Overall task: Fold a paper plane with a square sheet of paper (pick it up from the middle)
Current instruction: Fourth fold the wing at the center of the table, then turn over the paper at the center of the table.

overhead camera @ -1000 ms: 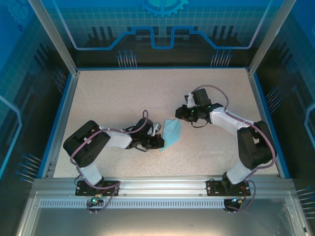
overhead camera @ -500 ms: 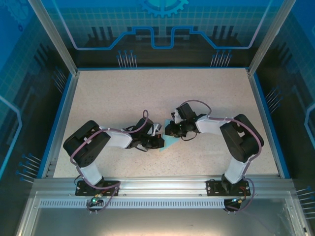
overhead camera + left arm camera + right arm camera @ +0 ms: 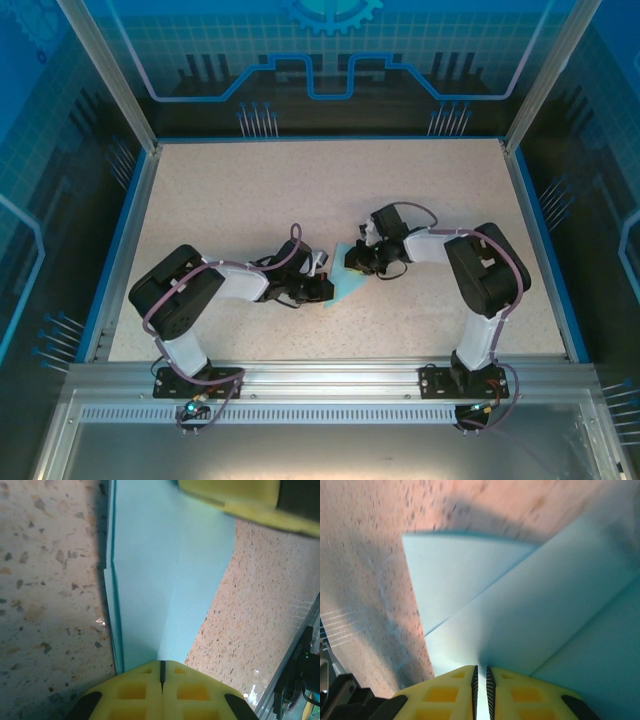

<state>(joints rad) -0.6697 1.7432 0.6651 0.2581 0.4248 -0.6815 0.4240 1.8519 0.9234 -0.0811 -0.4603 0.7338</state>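
Observation:
The light-blue sheet of paper, folded into layers, sits mid-table between my two grippers. My left gripper is at its lower left corner. In the left wrist view the yellow jaws are pressed together, and a crease in the paper runs straight into their seam. My right gripper is over the paper's upper part, not holding it. In the right wrist view its jaws stand a sliver apart with blue paper between them. One yellow right finger shows beyond the paper in the left wrist view.
The speckled beige tabletop is ringed by a blue rim and aluminium frame posts. A metal rail runs along the near edge, where both arm bases are bolted.
My right arm came down over the paper's upper part, its jaws still part open. The left arm and its gripper have stayed put.

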